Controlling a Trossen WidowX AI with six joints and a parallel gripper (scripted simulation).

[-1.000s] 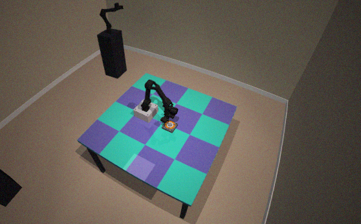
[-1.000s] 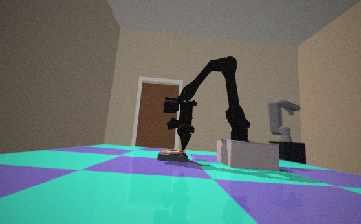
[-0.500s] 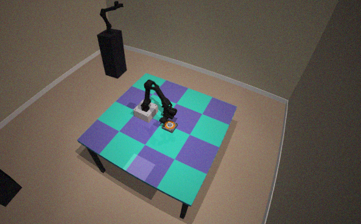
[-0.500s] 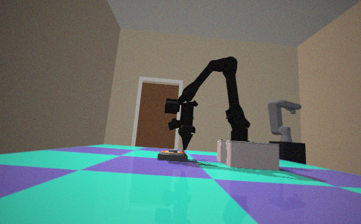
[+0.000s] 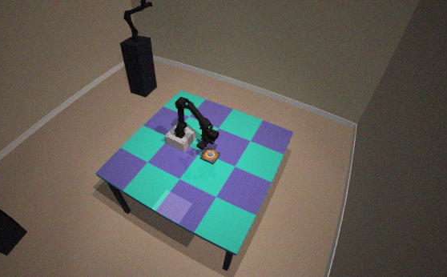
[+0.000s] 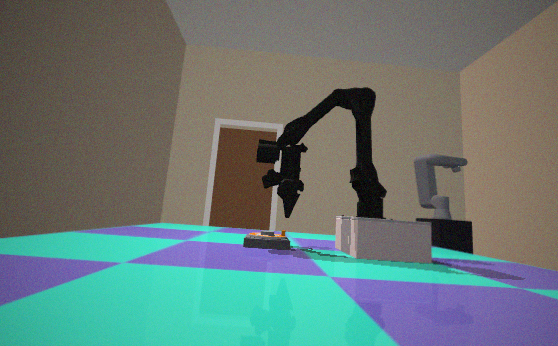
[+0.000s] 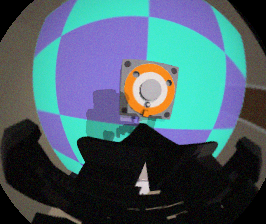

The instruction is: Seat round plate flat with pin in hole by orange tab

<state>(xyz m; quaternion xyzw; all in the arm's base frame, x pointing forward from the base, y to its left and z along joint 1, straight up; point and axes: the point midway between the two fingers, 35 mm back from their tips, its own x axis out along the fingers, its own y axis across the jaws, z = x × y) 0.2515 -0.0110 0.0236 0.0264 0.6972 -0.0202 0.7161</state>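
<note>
The round orange plate (image 5: 205,156) (image 6: 254,234) (image 7: 130,90), with a white ring, sits around the grey post (image 5: 210,154) (image 6: 267,233) (image 7: 150,90) on the square grey base (image 5: 209,162) (image 6: 267,243) (image 7: 125,70). It looks level in the exterior view, close to the base top. The orange tab (image 6: 283,233) (image 7: 146,113) points toward the gripper side. In the wrist view, the hole beside the tab shows a small light spot, apparently the pin (image 7: 147,104). My gripper (image 6: 287,216) (image 7: 142,126) is shut and empty, above the tab side, with a gap to the plate.
The arm's pale mounting block (image 5: 176,141) (image 6: 392,241) stands on the checkered table (image 5: 202,176) (image 6: 172,300), on the tab side of the base. Shadows of the arm fall beside the base. Other arms on dark pedestals stand away from the table.
</note>
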